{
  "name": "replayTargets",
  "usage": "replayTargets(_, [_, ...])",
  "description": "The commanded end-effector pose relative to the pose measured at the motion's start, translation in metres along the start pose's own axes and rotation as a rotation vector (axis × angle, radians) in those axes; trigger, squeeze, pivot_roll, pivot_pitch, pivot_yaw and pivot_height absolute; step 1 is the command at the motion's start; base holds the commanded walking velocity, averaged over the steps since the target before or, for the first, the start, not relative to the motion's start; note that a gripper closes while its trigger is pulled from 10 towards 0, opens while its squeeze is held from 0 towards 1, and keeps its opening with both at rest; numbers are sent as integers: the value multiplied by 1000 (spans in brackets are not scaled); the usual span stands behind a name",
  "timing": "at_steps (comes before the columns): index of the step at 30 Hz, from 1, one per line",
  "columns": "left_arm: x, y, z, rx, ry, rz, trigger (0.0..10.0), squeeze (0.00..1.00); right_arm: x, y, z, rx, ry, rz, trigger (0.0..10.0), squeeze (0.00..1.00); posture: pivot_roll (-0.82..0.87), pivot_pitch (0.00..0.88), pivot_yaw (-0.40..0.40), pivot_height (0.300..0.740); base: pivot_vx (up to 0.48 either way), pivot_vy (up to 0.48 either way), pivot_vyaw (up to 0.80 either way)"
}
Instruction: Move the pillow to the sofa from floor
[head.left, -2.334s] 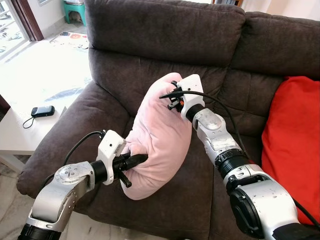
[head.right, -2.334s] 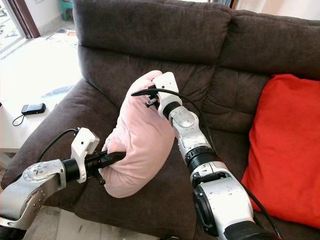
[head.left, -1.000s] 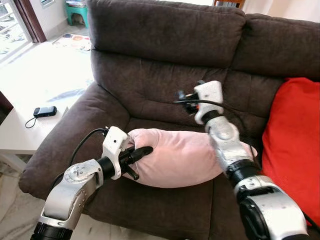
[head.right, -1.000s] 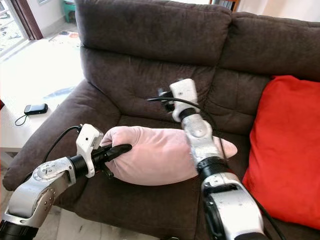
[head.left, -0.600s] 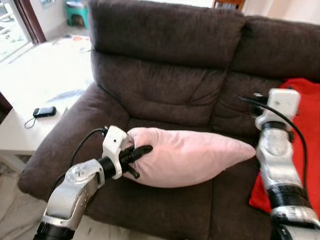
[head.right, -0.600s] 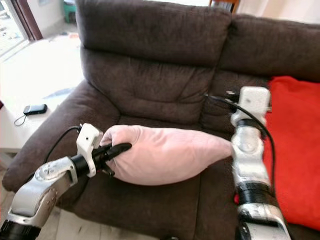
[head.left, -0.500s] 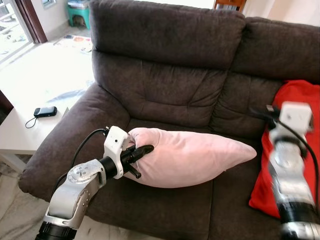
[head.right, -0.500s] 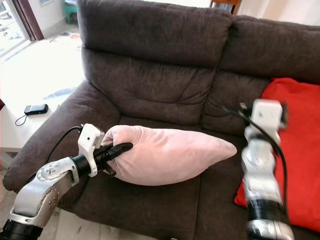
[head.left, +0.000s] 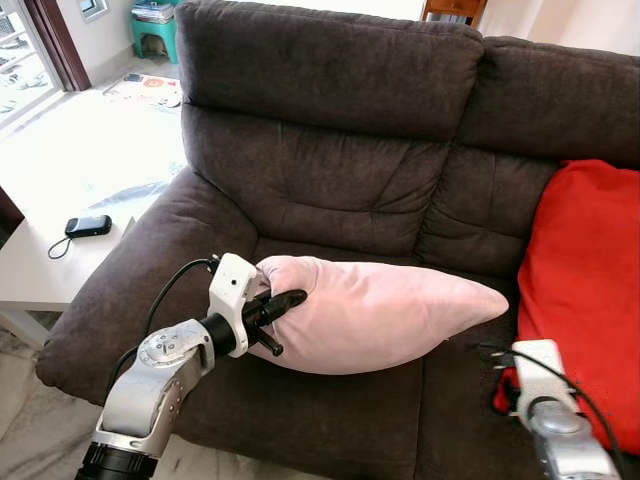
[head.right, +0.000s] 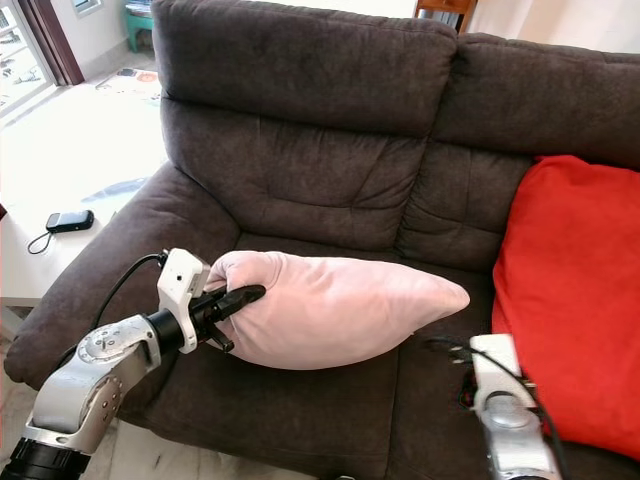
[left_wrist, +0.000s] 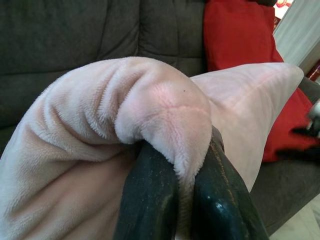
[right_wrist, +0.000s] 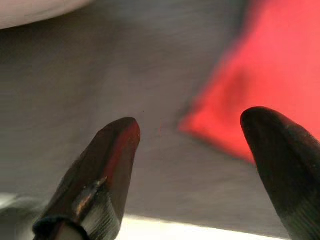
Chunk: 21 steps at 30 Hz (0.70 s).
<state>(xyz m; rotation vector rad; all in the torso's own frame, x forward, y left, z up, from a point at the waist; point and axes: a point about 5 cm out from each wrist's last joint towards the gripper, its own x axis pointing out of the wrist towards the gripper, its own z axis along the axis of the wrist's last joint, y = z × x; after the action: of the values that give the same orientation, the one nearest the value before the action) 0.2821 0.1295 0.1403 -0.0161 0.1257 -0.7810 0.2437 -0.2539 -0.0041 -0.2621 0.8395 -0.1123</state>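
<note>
Pink pillow (head.left: 380, 312) lies flat w/ its long side across the sofa (head.left: 330, 190) seat, left hand (head.left: 272, 312) pinching its near-left corner, right hand (right_wrist: 187, 150) spread wide & probably empty (view blurry), low by the red cushion (head.left: 580, 290).

We see a red cushion (head.left: 585, 290) at right, a phone (head.left: 86, 225) on a white table (head.left: 40, 270) at left.

A home living room: brown sofa (head.left: 330, 120), red cushion (head.left: 585, 290).
</note>
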Motion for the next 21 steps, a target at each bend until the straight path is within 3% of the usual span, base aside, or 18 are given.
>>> replayTargets(1, [3,0,5,22,-17,-7,10000,0,0,16,0,-45,21,130,10000,0,33,94,-80,740,0,0,0])
replayTargets(2, [3,0,5,22,-17,-7,10000,0,0,16,0,-45,21,130,10000,0,33,94,-80,740,0,0,0])
replayTargets(4, [3,1,5,21,-22,-1,10000,0,3,34,-2,-117,34,236,10000,0,37,94,-84,740,0,0,0])
replayTargets(10, [3,2,5,14,-41,21,10000,0,9,42,3,-133,21,197,10000,0,47,97,-86,740,0,0,0])
replayTargets(16, [5,5,5,11,-60,56,10000,0,15,47,28,-122,-55,139,10000,0,50,97,-81,740,0,0,0])
replayTargets(21, [2,2,8,-10,-53,6,10000,0,19,50,59,-143,-142,80,10000,0,68,99,-83,740,0,0,0])
